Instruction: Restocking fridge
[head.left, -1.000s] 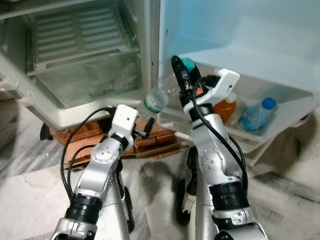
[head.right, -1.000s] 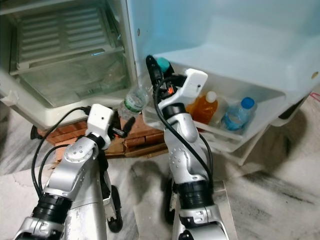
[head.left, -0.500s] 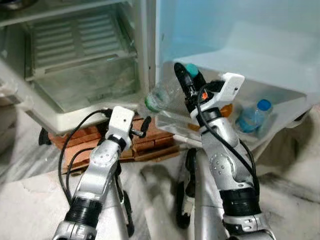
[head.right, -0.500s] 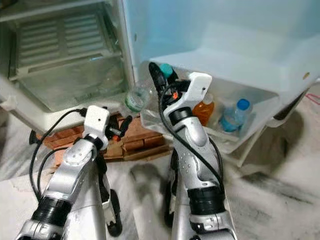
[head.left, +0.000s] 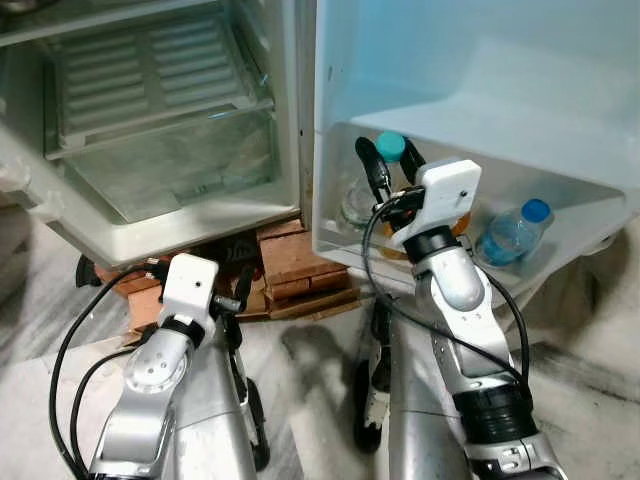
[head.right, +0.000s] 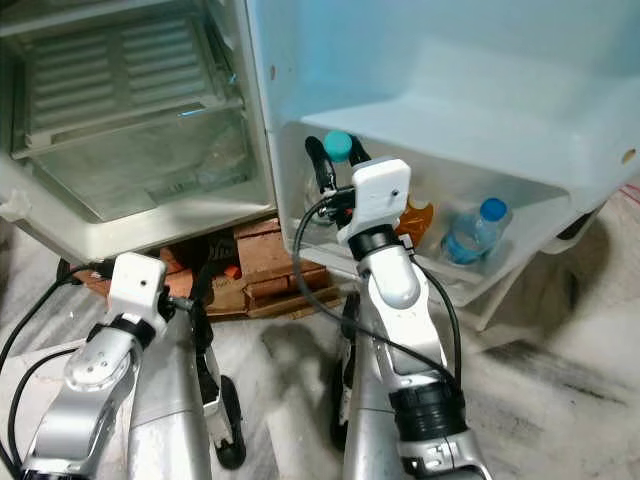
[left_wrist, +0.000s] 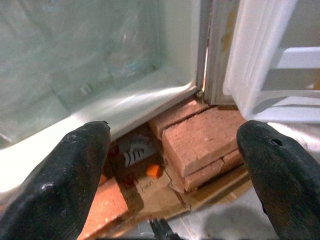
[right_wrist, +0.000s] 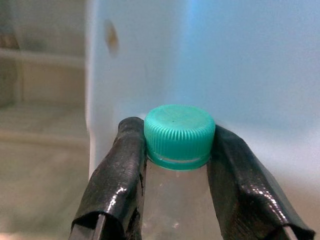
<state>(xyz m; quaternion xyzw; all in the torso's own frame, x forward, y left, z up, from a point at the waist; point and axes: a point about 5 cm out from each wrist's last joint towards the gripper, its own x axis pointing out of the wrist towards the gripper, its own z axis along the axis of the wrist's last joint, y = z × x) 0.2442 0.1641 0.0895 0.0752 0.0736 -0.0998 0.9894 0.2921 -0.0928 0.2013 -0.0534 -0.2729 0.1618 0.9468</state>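
Right gripper (head.left: 389, 160) raised, fingers around a bottle's neck; left gripper (left_wrist: 175, 165) low with fingers spread wide

The white plastic shelf on the inside of the open fridge door (head.left: 345, 240) carries four bottles in a row. A clear plastic bottle with a teal screw cap (head.left: 362, 200) stands upright at its nine o'clock end; two orange-filled bottles sit at the middle, a small clear water bottle with a blue cap (head.left: 512, 235) towards three o'clock, leaning a little. Over at ten o'clock, inside the fridge, a ribbed white shelf (head.left: 140, 70) lies above a clear crisper drawer (head.left: 170, 165). The fridge rests on a stack of red bricks (head.left: 300, 265) set on the grey marbled stone floor (head.left: 300, 360)
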